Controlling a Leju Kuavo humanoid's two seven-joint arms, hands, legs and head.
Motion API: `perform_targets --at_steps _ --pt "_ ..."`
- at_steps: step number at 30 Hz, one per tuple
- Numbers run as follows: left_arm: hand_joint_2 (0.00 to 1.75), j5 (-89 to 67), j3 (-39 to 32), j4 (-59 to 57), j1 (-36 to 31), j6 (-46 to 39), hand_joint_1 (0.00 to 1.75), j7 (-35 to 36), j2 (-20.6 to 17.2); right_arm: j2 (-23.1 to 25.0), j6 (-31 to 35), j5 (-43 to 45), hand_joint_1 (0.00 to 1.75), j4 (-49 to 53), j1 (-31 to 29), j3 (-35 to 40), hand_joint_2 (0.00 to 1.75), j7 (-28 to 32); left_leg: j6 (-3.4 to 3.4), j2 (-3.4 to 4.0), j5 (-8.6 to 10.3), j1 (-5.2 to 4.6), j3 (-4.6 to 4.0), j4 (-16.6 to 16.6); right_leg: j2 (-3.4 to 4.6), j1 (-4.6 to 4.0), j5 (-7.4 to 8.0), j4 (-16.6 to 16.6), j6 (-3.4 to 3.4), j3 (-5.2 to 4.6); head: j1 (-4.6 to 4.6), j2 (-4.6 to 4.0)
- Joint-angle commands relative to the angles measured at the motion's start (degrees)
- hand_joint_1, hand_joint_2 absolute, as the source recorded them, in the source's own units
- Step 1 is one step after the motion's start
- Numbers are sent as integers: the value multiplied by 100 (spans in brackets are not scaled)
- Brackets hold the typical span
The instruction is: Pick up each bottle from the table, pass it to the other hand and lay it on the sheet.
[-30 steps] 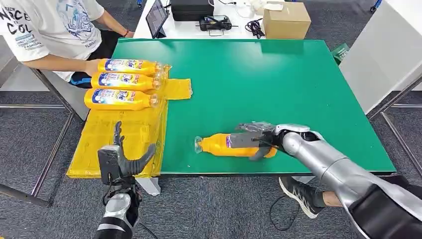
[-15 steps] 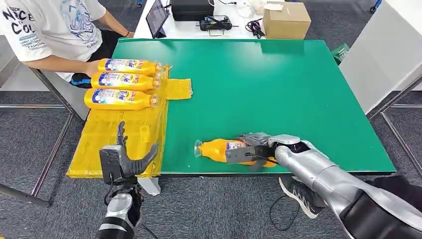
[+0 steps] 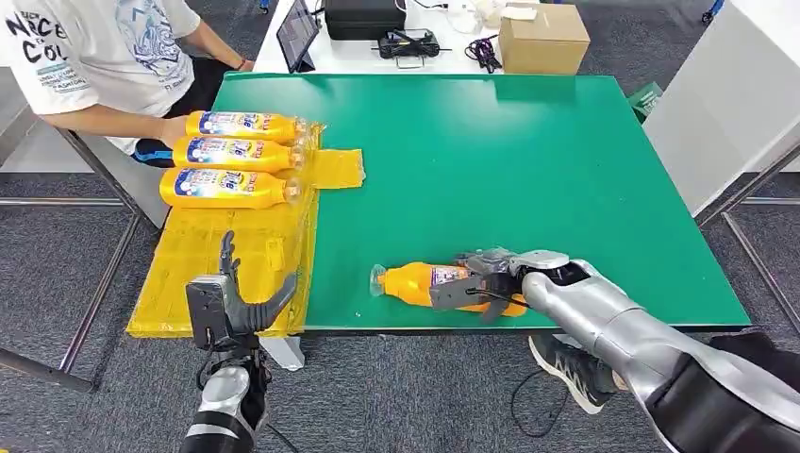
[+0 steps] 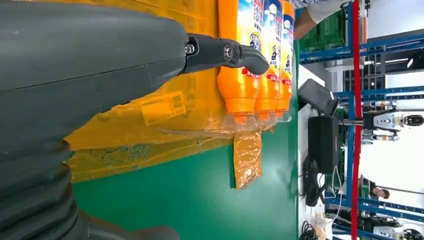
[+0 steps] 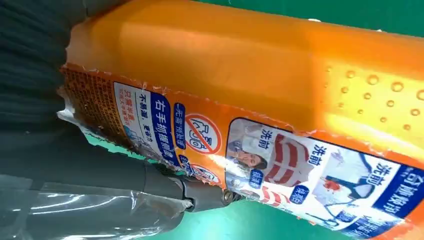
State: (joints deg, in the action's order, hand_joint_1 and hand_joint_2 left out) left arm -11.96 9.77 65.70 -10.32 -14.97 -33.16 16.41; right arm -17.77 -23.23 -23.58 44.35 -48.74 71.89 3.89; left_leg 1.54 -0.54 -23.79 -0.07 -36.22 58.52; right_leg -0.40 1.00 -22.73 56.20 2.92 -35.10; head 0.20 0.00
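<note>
An orange bottle (image 3: pixel 408 281) lies on its side near the front edge of the green table (image 3: pixel 528 160), cap pointing left. My right hand (image 3: pixel 483 280) grips its body, fingers wrapped over the label; the right wrist view has the bottle (image 5: pixel 250 65) pressed against the palm with a finger (image 5: pixel 150 182) beneath it. My left hand (image 3: pixel 231 304) is raised with fingers apart and holds nothing, at the front edge of the yellow sheet (image 3: pixel 217 250). Three orange bottles (image 3: pixel 226 187) lie side by side at the sheet's far end, and the left wrist view also has these bottles (image 4: pixel 240 75).
A person sits at the far left with a hand (image 3: pixel 175 127) by the farthest bottle. Behind the green table a white desk carries a cardboard box (image 3: pixel 542 38), a tablet (image 3: pixel 297 33) and a black device (image 3: pixel 408 42). A white panel (image 3: pixel 726 104) stands at the right.
My right hand has closed its fingers around the bottle and settled a little lower toward the front edge. The left hand has barely moved.
</note>
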Motion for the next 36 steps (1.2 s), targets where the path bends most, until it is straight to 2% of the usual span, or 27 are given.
perform_targets --at_steps 1,2,3,4,8,12,16,19,20,21,22,23,24,25,26,29,30,31,32,33,34,35,36 --pt "175 12 0 -156 -133 19 0 7 -41 20 -47 0 0 -133 -286 274 175 -11 -8 10 -11 2 21 1 9 -3 -8 2 -12 18 0 0" --pt "175 21 -13 -148 -127 12 0 5 -34 15 -32 -30 12 -123 -290 287 175 -34 -5 6 -5 0 10 -1 5 0 -3 0 -7 7 0 0" --pt "175 28 -53 -100 -97 38 0 -2 -22 1 73 -97 136 -53 -305 268 175 -78 -9 11 -13 0 26 1 9 -1 -11 4 -13 21 -2 0" --pt "175 28 -70 -71 -83 47 0 -8 -21 1 115 -101 175 -26 -313 223 175 -86 -6 8 -6 1 10 0 7 -1 -4 1 -8 7 0 0" --pt "175 2 -209 137 24 69 0 -30 6 27 563 -342 175 166 -228 -131 175 -199 -6 12 -8 0 12 0 11 0 -5 3 -9 8 0 0" --pt "175 -77 -341 380 181 59 0 -6 39 150 1571 -814 175 500 380 -924 175 -458 -11 17 -17 6 34 -2 15 -7 -12 -2 -16 30 -2 0" --pt "175 -201 -413 402 217 142 0 61 59 300 1748 -1353 175 835 1077 -1663 175 -465 -16 16 -28 13 63 -10 14 -14 -22 -12 -22 60 -2 0" --pt "175 -215 -422 360 212 163 0 59 67 355 1774 -1492 175 817 1190 -1776 175 -440 -10 7 -13 11 35 -10 6 -10 -10 -12 -13 34 -2 0" --pt "175 -399 -381 319 216 78 0 175 32 526 2425 -1288 175 967 1553 -2403 175 -367 -12 8 -19 10 43 -8 7 -10 -16 -9 -16 41 0 0" --pt "175 -399 -396 380 279 89 0 176 43 678 2748 -1506 175 1140 1970 -2737 175 -364 -15 18 -25 9 50 -5 16 -9 -19 -3 -19 44 0 0" --pt "175 -401 -420 434 327 98 0 174 53 830 3009 -1720 175 1445 2339 -3114 175 -362 -12 10 -16 10 36 -10 9 -10 -12 -9 -15 35 -2 0" --pt "175 -408 -435 477 358 111 0 173 58 889 2891 -1967 175 1703 2559 -3309 175 -432 -16 12 -21 14 50 -14 10 -13 -16 -13 -19 49 -2 0" --pt "175 -413 -454 542 394 113 0 166 75 1091 3259 -2042 175 2042 2865 -3798 175 -303 -11 4 -11 15 26 -13 3 -14 -8 -15 -13 27 -2 0" --pt "175 -415 -464 629 434 129 0 169 90 1281 3500 -2104 175 2423 3123 -4212 175 -189 -16 -3 -21 18 47 -13 -4 -17 -20 -15 -21 50 -2 0" --pt "175 -415 -462 694 459 146 0 166 95 1335 3277 -2282 175 2716 3240 -4380 175 -249 -13 2 -16 18 26 -8 2 -17 -14 -11 -17 26 0 0" --pt "175 -418 -459 713 461 148 0 182 101 1360 3141 -2350 175 2823 3261 -4492 175 -265 -15 12 -28 17 28 0 12 -15 -26 5 -20 25 -2 0" --pt "175 -389 -485 741 481 154 0 194 129 1612 3626 -2387 175 2994 3420 -4901 175 31 -10 6 -13 14 3 -2 5 -11 -12 2 -13 2 -2 0" --pt "175 -359 -478 804 508 166 0 198 147 1811 3991 -2471 175 3275 3588 -5218 175 191 -15 11 -24 16 21 -1 10 -13 -21 5 -18 18 -6 0" --pt "175 -219 -454 889 545 246 0 228 173 2094 4523 -2267 175 3836 3859 -5655 175 538 -11 -2 -11 13 0 -5 -2 -10 -12 1 -12 0 -4 0" --pt "175 -63 -416 938 570 356 0 281 187 2176 4750 -2312 175 4232 4022 -5832 175 604 -16 -7 -22 16 17 1 -8 -13 -25 7 -19 18 -2 0" --pt "175 74 -359 974 574 441 0 326 178 2335 4953 -1908 175 4547 4168 -6052 175 901 -11 -12 -12 16 -7 1 -11 -11 -15 5 -13 -7 0 0" --pt "175 302 -269 1008 578 554 0 378 157 2372 5067 -1854 175 4757 4323 -6231 175 1067 -14 -11 -23 16 12 6 -12 -12 -27 9 -18 12 2 0" --pt "175 463 -197 1032 574 669 0 407 129 2449 5229 -1616 175 4867 4420 -6375 175 1299 -10 -6 -12 12 -12 0 -6 -7 -14 7 -12 -13 0 0"
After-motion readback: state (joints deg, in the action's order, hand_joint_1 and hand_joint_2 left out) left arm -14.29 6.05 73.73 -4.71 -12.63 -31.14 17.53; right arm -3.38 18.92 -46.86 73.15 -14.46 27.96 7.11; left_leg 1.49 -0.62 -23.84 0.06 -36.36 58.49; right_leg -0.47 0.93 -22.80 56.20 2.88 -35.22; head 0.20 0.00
